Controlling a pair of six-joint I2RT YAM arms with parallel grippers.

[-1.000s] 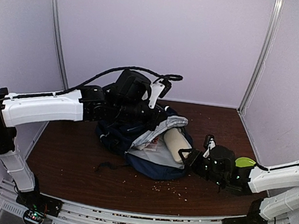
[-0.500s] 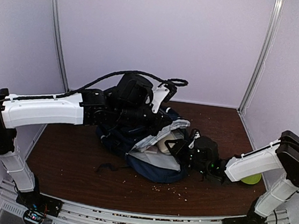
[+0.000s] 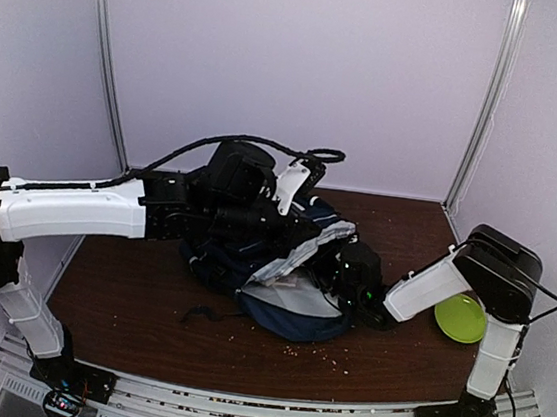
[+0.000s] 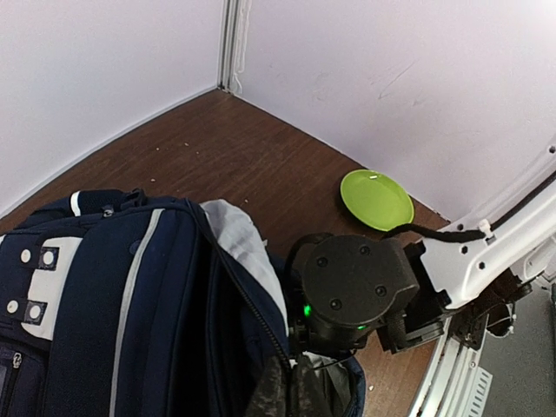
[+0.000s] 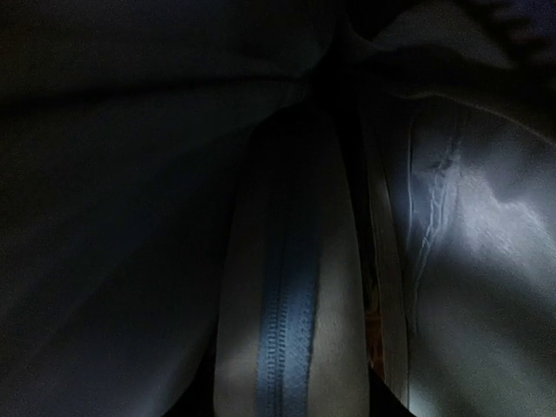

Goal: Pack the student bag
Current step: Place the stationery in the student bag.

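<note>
The navy student bag [image 3: 286, 315] lies mid-table with its mouth facing right, showing grey lining [image 3: 298, 254]. My left gripper [image 3: 299, 231] is shut on the zipper edge of the bag's upper flap and holds it up. In the left wrist view [image 4: 291, 391] its dark fingers pinch that edge of the bag [image 4: 113, 295]. My right gripper [image 3: 340, 268] is pushed into the bag's mouth. In the right wrist view it is shut on a cream pouch [image 5: 287, 330] with a blue zipper, deep in the dark lining.
A lime green plate [image 3: 461, 317] lies on the brown table at the right, behind my right arm, and also shows in the left wrist view [image 4: 375, 198]. Crumbs dot the table [image 3: 127, 302] in front of the bag. White walls close in the back and sides.
My right gripper has moved left from beside the bag into its mouth, carrying the cream pouch, which no longer shows from above. My left gripper still holds the flap up.
</note>
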